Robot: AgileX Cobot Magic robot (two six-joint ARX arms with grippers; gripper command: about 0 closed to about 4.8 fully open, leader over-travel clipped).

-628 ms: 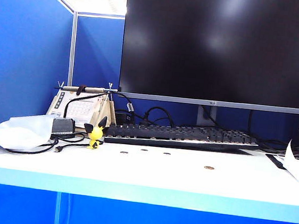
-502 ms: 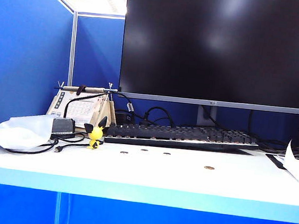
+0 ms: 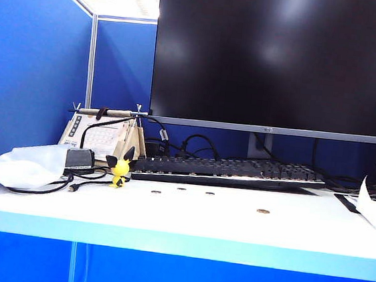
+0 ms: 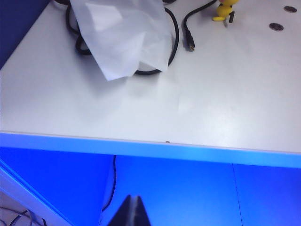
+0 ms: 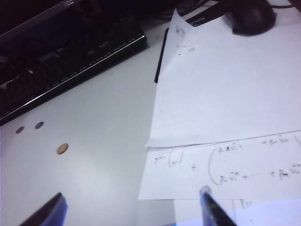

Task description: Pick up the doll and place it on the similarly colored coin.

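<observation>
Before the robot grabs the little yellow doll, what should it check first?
1. Doll standing upright by the keyboard: ok.
2. Golden coin bare, nothing on it: ok.
3. Cable beside the doll, apart from it: ok.
4. Left gripper near the doll: not ok, it hangs off the table's front edge.
5. Left gripper open for grabbing: not ok, shut.
6. Right gripper out of the way, over the papers: ok.

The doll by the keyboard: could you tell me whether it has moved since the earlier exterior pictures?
No. The doll stands at the same spot, just left of the keyboard, with the same gap to the nearest dark coin.
</observation>
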